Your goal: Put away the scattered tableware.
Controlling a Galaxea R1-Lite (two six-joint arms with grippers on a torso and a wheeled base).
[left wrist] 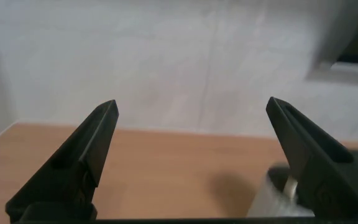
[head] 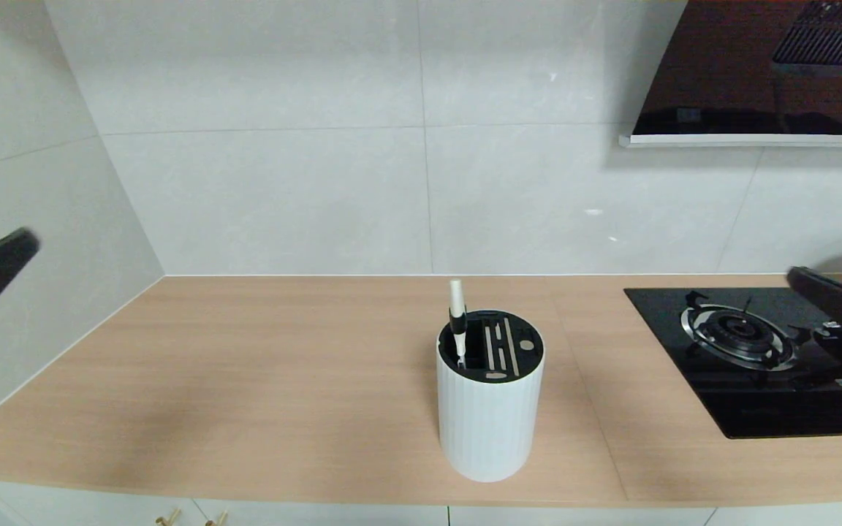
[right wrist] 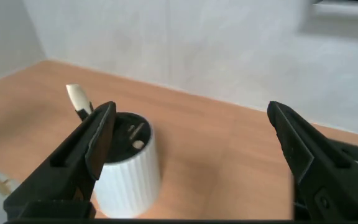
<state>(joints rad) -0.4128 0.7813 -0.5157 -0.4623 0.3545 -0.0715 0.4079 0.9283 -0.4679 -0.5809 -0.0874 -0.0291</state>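
While both arms hung above the bench [head: 245, 365], left hand [left wrist: 191, 106] and right hand [right wrist: 191, 106] stood fingers apart, empty; utensil [head: 457, 310] lower end lay hidden inside white holder [head: 490, 416].

Utensil [head: 457, 315] stands in holder [head: 490, 420] on countertop [head: 245, 365]; stove [head: 750, 398] lies to holder's right.

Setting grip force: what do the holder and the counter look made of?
Holder: likely matte white plastic or ceramic, going by its fine vertical ribs and even, dull surface; the slotted top is black. Counter: pale wood look with faint grain and low sheen, possibly laminate.
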